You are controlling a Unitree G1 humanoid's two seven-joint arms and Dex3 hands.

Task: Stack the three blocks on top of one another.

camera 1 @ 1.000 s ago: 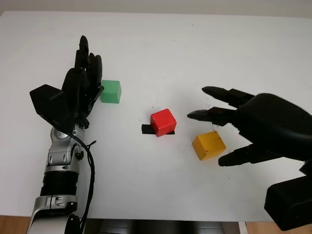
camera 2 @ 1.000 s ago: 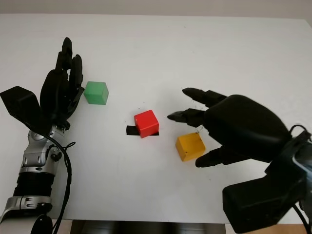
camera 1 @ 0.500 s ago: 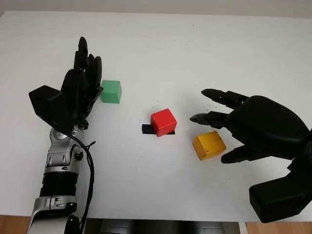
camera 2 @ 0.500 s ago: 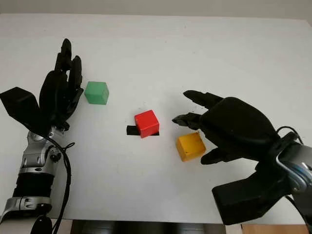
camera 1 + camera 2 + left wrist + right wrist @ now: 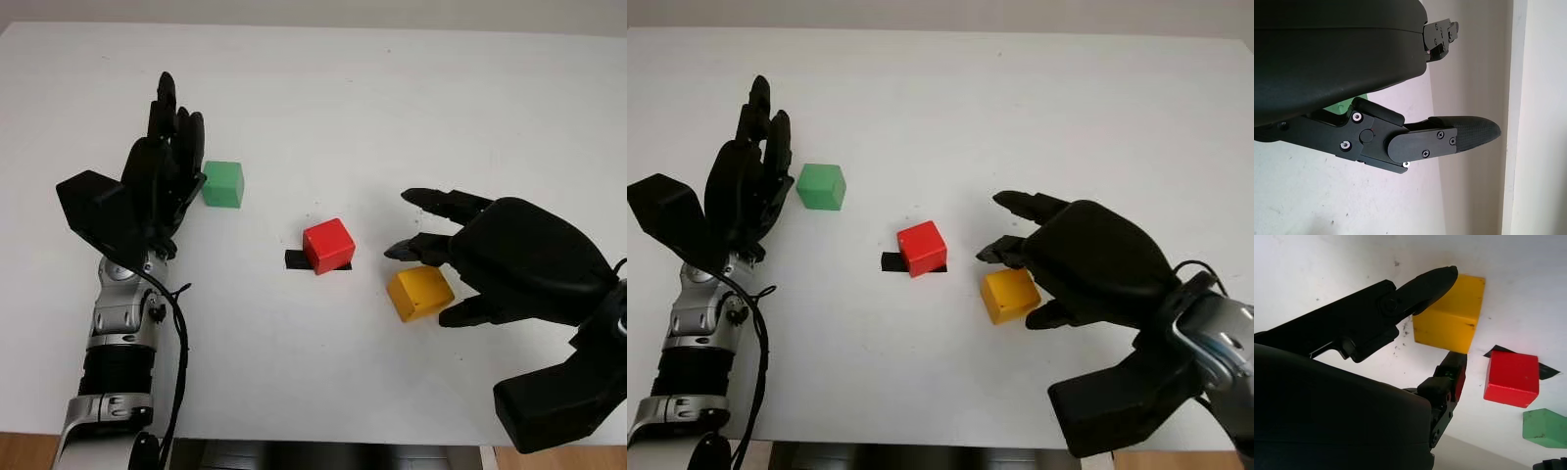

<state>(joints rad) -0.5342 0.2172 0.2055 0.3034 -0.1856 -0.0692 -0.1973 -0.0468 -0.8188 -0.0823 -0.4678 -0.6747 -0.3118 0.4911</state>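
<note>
Three blocks lie apart on the white table [image 5: 323, 108]. The green block [image 5: 223, 184] is at the left. The red block [image 5: 328, 245] sits in the middle on a black tape mark [image 5: 294, 260]. The yellow block [image 5: 419, 292] is right of it. My right hand [image 5: 416, 257] hovers over the yellow block, open, with fingers on either side of it and not clamped. In the right wrist view one finger [image 5: 1420, 286] reaches across the yellow block [image 5: 1449, 318], with the red block [image 5: 1511, 378] and green block [image 5: 1545, 428] beyond. My left hand [image 5: 176, 127] stands open just left of the green block.
The table's front edge [image 5: 323, 441] runs close below both arms. Bare white surface stretches behind the blocks to the far edge.
My right hand has pulled in over the yellow block and its fingers have bent closer around it. The left hand and all three blocks have stayed put.
</note>
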